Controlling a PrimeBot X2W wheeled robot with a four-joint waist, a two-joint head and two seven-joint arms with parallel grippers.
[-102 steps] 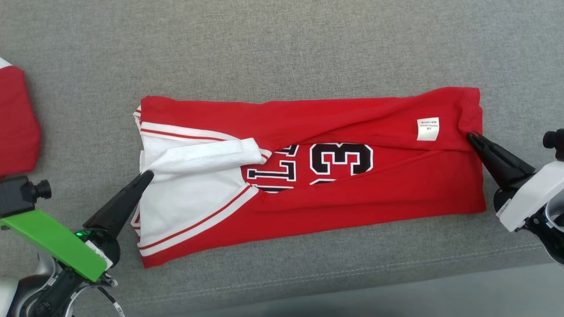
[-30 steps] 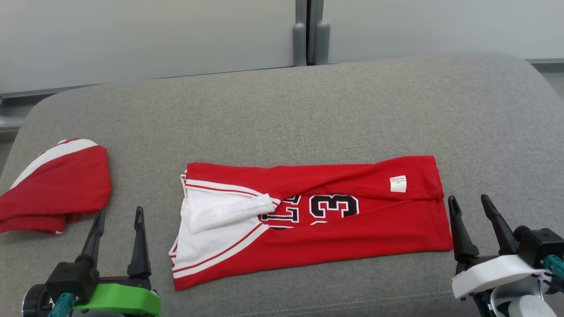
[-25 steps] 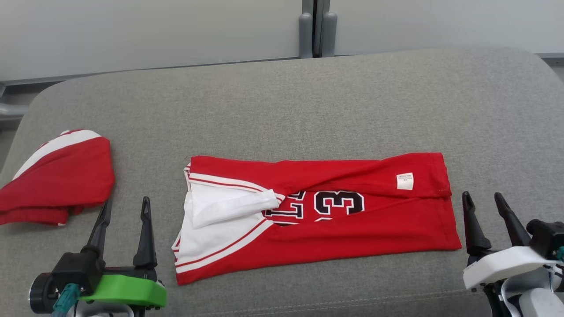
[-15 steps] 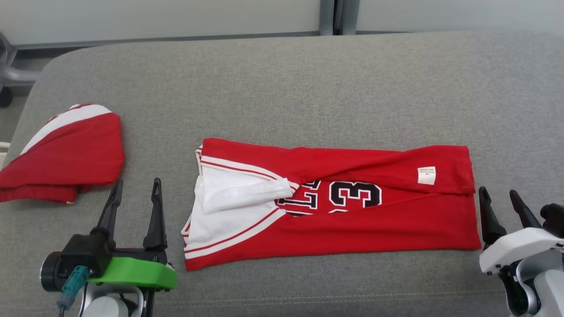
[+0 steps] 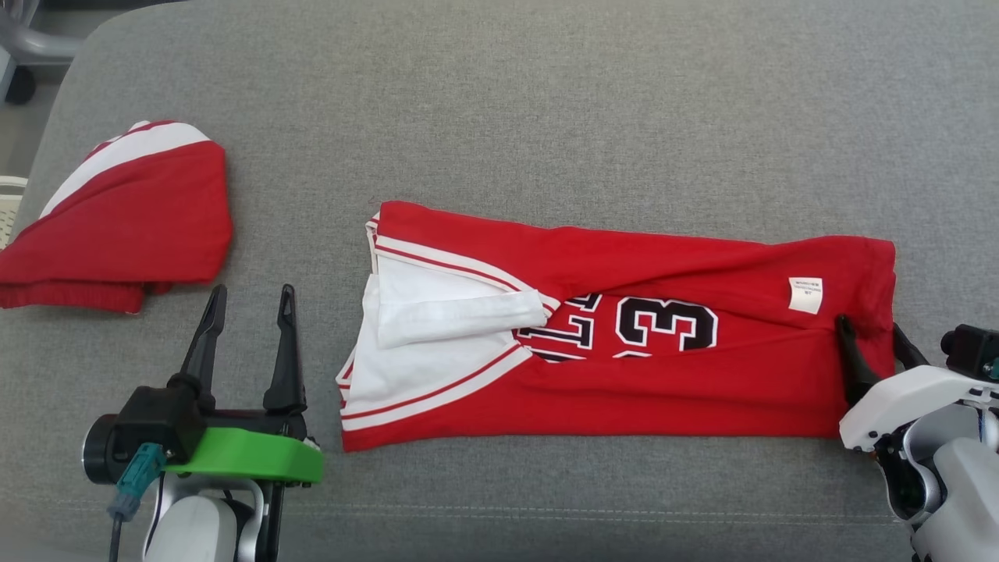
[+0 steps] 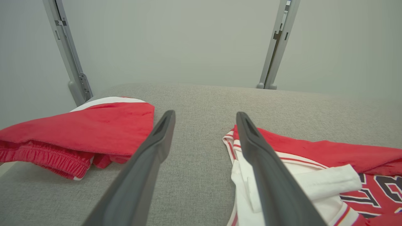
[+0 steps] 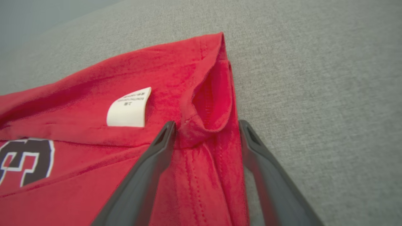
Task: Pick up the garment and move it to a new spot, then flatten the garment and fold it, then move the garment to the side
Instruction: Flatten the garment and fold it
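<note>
Garment (image 5: pixel 663 390) on grey cushion (image 5: pixel 546 101) before pale wall (image 6: pixel 176 40)

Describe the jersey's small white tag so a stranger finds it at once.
On the grey cushion lies a long folded red jersey. Near its right end sits the tag: a small white rectangle with tiny print, unlike the big white sleeve at the left end.

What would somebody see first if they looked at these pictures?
The bright red jersey with a big black 3, folded into a long strip in the middle of the grey cushion. Next, the right gripper, open and straddling the jersey's right edge. The left gripper is open over bare cushion between the jersey and a second red garment at the far left.
</note>
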